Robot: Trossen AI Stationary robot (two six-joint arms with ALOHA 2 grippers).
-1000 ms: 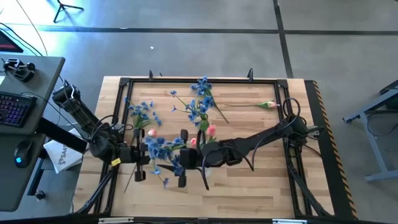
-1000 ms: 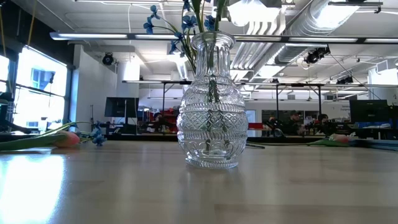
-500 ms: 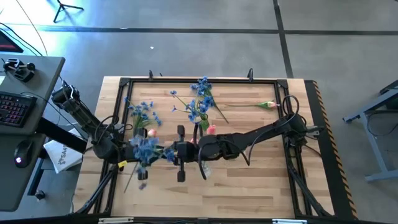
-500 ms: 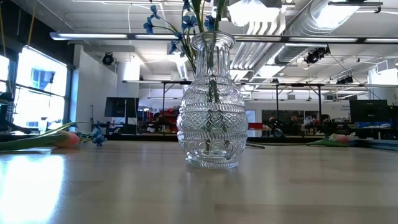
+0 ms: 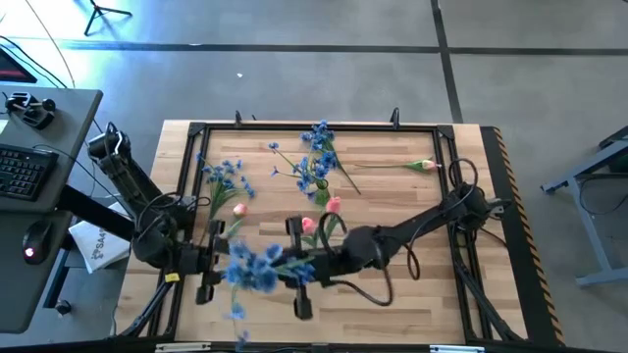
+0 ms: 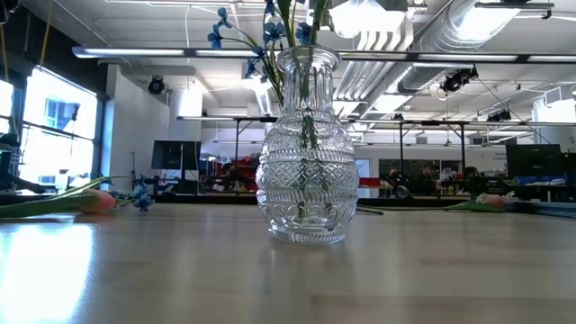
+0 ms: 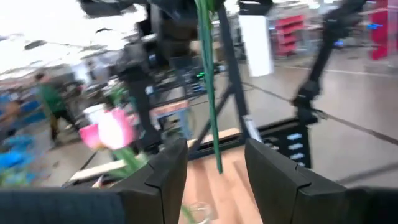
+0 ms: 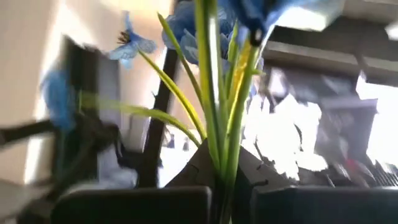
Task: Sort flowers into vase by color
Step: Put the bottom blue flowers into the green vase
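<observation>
Spanning most of the high view, the wooden tabletop (image 5: 412, 284) sits inside a black frame, with both dark arms reaching toward its near edge. From the right, the right arm stretches across to the near middle, and the right pincer (image 5: 302, 277) is clamped on the green stems of a spray of blue blossoms (image 5: 253, 270); the right wrist view shows those stems (image 8: 219, 118) rising straight out from between the closed fingers (image 8: 186, 174). From the left, the left arm comes in at the near left corner, and the left pincer (image 5: 208, 267) stands just beside the blue spray with its fingers (image 7: 158, 177) partly apart and nothing gripped; a green stem (image 7: 208, 81) hangs in the gap ahead of them in the left wrist view.

A cut-glass vase (image 6: 306, 148) stands upright at the tabletop's middle, already holding blue blossoms (image 6: 270, 27) on green stems. Another blue spray (image 5: 224, 176) lies flat on the left side. Two pink tulips (image 5: 322, 216) show beside the right arm, a third tulip (image 5: 424, 166) lies toward the far right, and a fourth (image 5: 239, 209) lies near the loose blue spray.
</observation>
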